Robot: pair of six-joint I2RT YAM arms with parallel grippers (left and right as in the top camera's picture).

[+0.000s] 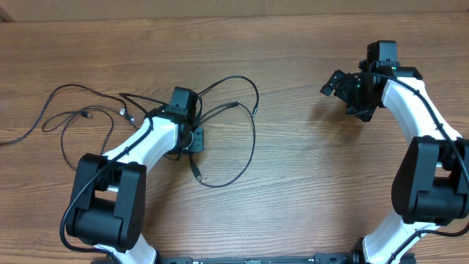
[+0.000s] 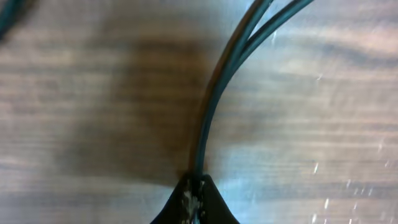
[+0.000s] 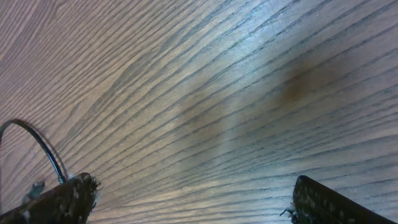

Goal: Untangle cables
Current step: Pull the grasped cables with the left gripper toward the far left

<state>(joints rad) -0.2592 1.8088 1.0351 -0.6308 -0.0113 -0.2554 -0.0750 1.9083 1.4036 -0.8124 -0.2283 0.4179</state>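
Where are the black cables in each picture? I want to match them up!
Overhead: the cables sprawl in loops over the left half of the wooden table.
Left wrist: two strands run from the top right down into the shut left gripper at the bottom middle.
Right wrist: only the end of a cable in it; the thin wire at the left edge is one of the black cables.
Shared landmark: the wooden table's grain fills all three views.

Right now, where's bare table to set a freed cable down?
Free: table centre, bordered by the rightmost loop of the cables and the open right gripper; also the far edge strip. Crowded: the left half around the left gripper, shut on two strands.
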